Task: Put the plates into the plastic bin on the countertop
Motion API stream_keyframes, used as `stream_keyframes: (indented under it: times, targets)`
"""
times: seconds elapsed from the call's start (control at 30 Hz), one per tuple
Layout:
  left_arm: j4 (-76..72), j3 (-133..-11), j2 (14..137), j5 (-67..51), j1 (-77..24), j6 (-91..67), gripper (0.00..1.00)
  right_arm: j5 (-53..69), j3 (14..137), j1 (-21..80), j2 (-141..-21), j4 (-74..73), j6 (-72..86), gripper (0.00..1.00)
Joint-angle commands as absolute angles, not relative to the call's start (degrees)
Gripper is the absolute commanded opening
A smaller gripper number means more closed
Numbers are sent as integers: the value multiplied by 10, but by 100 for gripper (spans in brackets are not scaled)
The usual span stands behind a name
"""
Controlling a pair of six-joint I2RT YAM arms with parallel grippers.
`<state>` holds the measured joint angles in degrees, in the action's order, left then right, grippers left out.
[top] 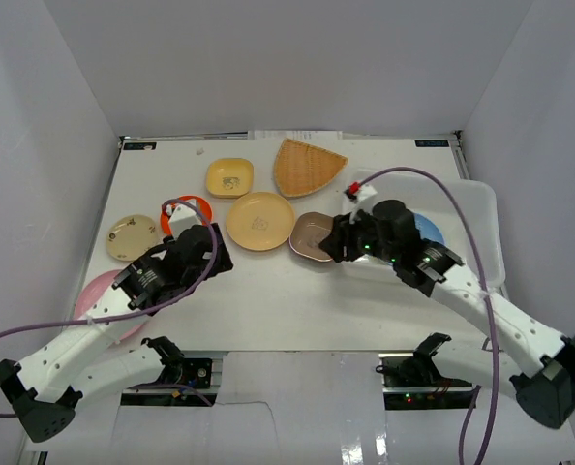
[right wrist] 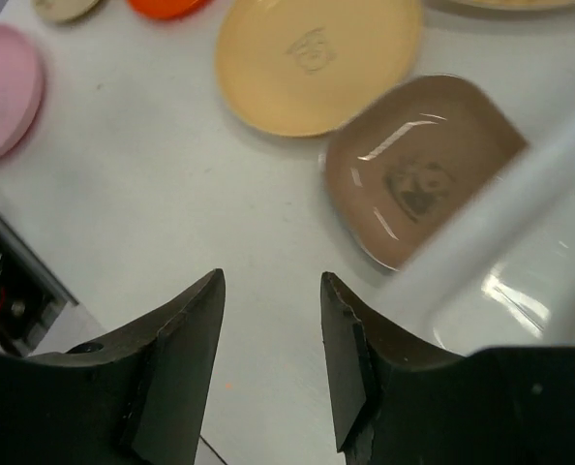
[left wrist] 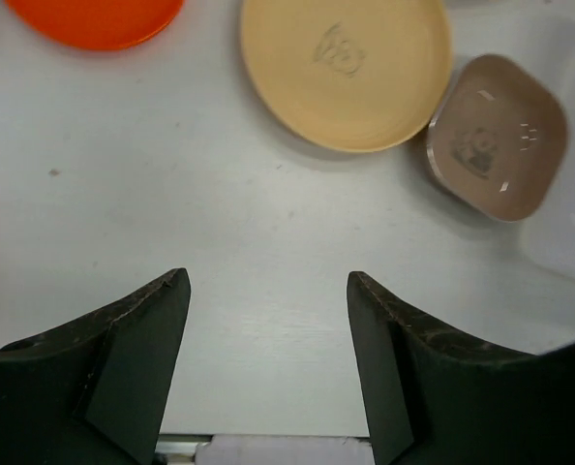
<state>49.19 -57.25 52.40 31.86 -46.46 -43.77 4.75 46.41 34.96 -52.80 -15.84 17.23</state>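
1. Inside the plastic bin (top: 481, 208), at the right of the countertop (top: 297, 300), only a blue plate (top: 431, 232) shows.
2. Seven plates still lie outside, judging by the top view: brown plate (top: 314, 236), yellow-orange, woven fan, yellow square, orange-red, cream and pink.
3. Both jaws stand apart and empty. The right gripper (right wrist: 273, 281) hovers near the brown plate, and the left gripper (left wrist: 268, 281) hangs over bare countertop.

Left gripper (left wrist: 268, 339) jaws apart over countertop (left wrist: 220, 252); yellow-orange plate (left wrist: 346, 68) beside brown plate (left wrist: 499, 136).
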Motion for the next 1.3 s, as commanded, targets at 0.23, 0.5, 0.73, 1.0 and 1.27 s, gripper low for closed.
stream_keyframes:
  times: [0.23,0.5,0.73,1.0,1.27]
  targets:
    - [639,-511,489,347,-444,-599,74,104,650,482,-883,-33,18,68]
    - [569,-510,410,336,-442,-554,72,62,894,527,-1119,-138,-129,67]
    - [514,-524,379,321,-442,-462,77,48,1025,536,-1262,-194,-161,60]
    - [432,-526,324,312,-442,-390,87,36,1084,557,-1343,-200,-140,48]
    - [394,-542,250,331,-442,-344,98,4,1051,600,-1275,-117,-127,11]
